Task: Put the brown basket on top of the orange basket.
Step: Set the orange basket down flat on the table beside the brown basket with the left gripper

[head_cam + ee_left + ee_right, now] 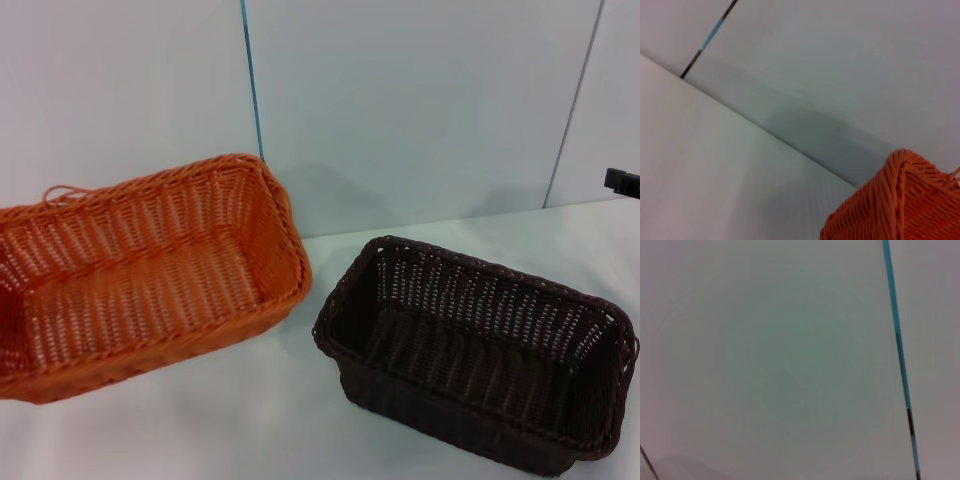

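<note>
The brown basket (475, 355) sits on the white table (250, 420) just right of the orange basket (145, 275), not touching it, both upright before the wall (400, 100). Neither gripper's jaws can be told

There are two baskets in view: one orange basket (140, 280) and one brown basket (480, 350).

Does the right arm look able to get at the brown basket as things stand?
Probably yes: the brown basket sits open-topped on the robot's right, apart from the orange basket, nothing over it.
</note>
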{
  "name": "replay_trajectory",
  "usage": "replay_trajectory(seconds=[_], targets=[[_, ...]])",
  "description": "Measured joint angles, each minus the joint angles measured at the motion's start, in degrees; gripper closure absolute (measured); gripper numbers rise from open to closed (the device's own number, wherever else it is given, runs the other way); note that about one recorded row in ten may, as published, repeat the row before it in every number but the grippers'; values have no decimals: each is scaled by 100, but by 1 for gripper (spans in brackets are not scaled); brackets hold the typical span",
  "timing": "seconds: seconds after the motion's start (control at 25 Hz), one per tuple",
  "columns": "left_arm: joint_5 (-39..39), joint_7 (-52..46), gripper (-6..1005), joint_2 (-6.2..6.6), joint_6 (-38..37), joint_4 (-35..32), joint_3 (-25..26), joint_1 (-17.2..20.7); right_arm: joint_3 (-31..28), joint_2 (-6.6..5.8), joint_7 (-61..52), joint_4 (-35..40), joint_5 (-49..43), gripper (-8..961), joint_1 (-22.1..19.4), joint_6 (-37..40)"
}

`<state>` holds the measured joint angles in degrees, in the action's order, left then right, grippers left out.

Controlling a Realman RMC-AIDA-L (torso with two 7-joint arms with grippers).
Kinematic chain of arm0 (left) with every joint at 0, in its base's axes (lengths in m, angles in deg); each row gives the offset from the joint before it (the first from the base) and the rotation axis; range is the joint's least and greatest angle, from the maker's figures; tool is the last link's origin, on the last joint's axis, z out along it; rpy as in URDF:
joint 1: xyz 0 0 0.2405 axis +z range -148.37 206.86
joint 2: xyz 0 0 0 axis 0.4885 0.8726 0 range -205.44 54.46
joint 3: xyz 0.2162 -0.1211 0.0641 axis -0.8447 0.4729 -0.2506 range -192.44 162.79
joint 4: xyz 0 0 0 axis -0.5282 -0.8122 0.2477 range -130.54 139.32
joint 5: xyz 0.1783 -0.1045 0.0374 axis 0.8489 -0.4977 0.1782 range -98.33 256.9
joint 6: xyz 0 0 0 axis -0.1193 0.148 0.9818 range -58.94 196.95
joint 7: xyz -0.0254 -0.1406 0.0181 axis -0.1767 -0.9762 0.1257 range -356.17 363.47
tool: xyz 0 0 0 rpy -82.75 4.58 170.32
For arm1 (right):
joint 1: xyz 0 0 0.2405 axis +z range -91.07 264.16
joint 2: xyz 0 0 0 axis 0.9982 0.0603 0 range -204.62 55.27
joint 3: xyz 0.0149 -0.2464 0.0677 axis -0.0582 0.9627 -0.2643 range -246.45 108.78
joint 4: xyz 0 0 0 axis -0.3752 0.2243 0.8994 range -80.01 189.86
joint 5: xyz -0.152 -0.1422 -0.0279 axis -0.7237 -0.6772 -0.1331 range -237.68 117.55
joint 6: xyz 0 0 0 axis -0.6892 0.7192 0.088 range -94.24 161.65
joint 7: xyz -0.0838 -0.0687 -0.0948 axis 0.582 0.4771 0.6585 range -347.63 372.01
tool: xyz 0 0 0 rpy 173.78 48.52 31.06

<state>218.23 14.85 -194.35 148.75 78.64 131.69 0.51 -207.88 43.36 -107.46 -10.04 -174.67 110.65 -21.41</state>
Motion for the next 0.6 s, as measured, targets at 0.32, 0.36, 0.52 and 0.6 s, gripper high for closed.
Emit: replay_trajectory(seconds=[0.32, 0.36, 0.52, 0.6], targets=[[-151, 56, 834, -405, -467, 49, -38, 305, 0, 0, 3, 1, 0, 188, -3, 0], [-161, 69, 834, -443, -541, 48, -49, 332, 0, 0, 3, 1, 0, 188, -3, 0], [-339, 131, 835, -495, -886, -169, -242, 432, 0, 0, 3, 2, 0, 188, -9, -4], [-420, 136, 835, -498, -1108, -290, -435, 494, 0, 0, 4, 1, 0, 188, -21, -6]])
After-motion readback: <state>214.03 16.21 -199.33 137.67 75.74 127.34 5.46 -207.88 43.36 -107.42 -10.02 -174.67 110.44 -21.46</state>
